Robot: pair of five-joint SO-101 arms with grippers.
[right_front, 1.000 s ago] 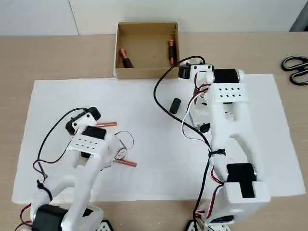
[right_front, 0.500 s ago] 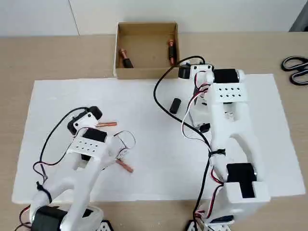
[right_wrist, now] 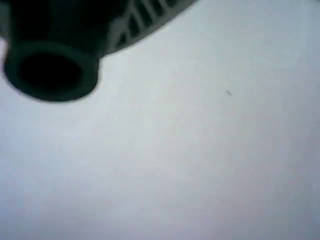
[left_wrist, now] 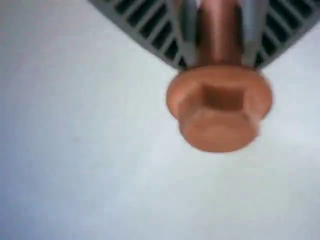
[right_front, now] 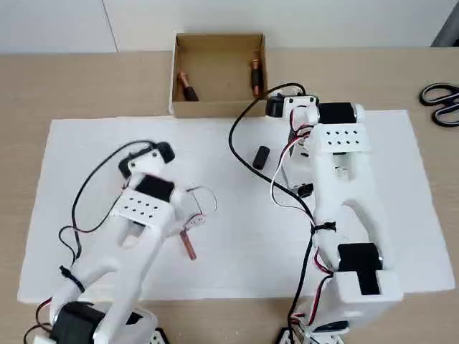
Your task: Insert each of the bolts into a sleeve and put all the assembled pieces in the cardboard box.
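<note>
My left gripper (right_front: 188,233) is shut on a copper bolt (right_front: 188,246) over the white paper, left of centre. In the left wrist view the bolt (left_wrist: 219,107) points its hex head at the camera from between the ribbed jaws of that gripper (left_wrist: 220,30). My right gripper (right_wrist: 85,35) is shut on a black sleeve (right_wrist: 50,70), whose open end faces the camera. A black sleeve (right_front: 261,157) shows just left of the right arm. The cardboard box (right_front: 219,36) at the back holds two assembled pieces (right_front: 188,87) (right_front: 254,75).
White paper (right_front: 237,215) covers the middle of the wooden table. Scissors (right_front: 441,102) lie at the far right edge. Loose wires (right_front: 240,147) hang from both arms over the paper.
The left arm has swung right and toward the back with the bolt, which turned from lying sideways to pointing toward the front. The second bolt on the paper is now covered by the arm. The right arm kept still.
</note>
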